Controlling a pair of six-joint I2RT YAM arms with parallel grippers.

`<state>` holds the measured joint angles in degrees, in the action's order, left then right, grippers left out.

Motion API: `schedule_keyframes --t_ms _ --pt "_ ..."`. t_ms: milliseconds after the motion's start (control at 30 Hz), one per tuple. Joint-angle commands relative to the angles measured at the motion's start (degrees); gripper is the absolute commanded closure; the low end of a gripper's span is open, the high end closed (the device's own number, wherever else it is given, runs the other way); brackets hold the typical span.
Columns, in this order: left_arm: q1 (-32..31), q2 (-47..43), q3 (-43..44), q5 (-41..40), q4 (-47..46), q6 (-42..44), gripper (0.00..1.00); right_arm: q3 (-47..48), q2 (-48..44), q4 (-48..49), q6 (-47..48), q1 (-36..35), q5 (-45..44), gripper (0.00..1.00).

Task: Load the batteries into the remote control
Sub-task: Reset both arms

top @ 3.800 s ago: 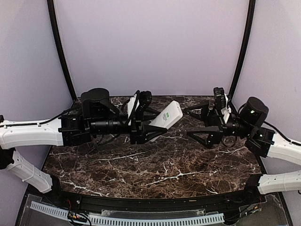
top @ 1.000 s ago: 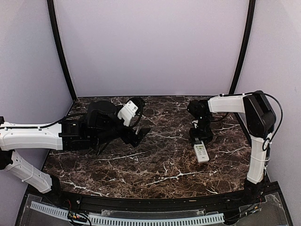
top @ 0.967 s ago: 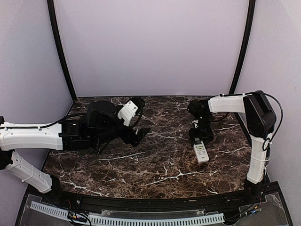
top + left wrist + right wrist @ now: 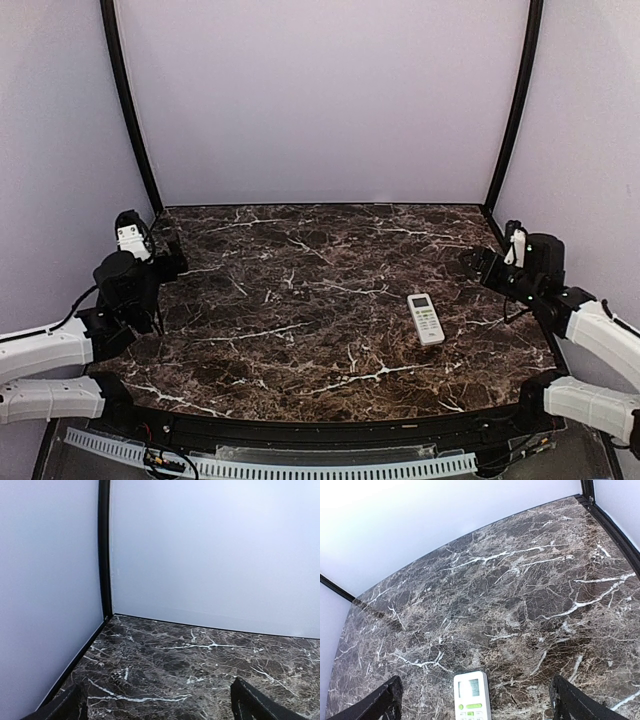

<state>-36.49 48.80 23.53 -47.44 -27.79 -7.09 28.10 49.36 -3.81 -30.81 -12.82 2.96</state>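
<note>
Remote control [image 4: 426, 319] lies face up near the table's [image 4: 300, 340] right edge. Left gripper [image 4: 156, 700] and right gripper [image 4: 480, 270] gape, empty.

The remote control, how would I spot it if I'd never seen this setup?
Start with the dark marble table. On its right half lies the remote control, flat and face up. It is a slim white handset, bright against the dark stone, with a small greenish display at its far end.
</note>
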Motion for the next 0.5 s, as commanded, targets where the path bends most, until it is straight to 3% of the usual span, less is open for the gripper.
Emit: schedule_keyframes --t_ms 0,300,467 --pt "0.9 -1.1 -8.8 -8.4 -22.7 7.1 0.01 -6.0 -7.8 9.0 -1.9 0.7 -2.6 0.01" --pt "5.5 11.7 -8.4 -5.8 -29.6 10.2 0.01 -9.8 -15.0 9.3 1.1 0.8 -5.3 0.01" --pt "5.6 9.3 -8.5 -4.3 -26.7 9.3 0.01 -10.3 -16.2 7.9 2.6 0.8 -4.9 0.01"
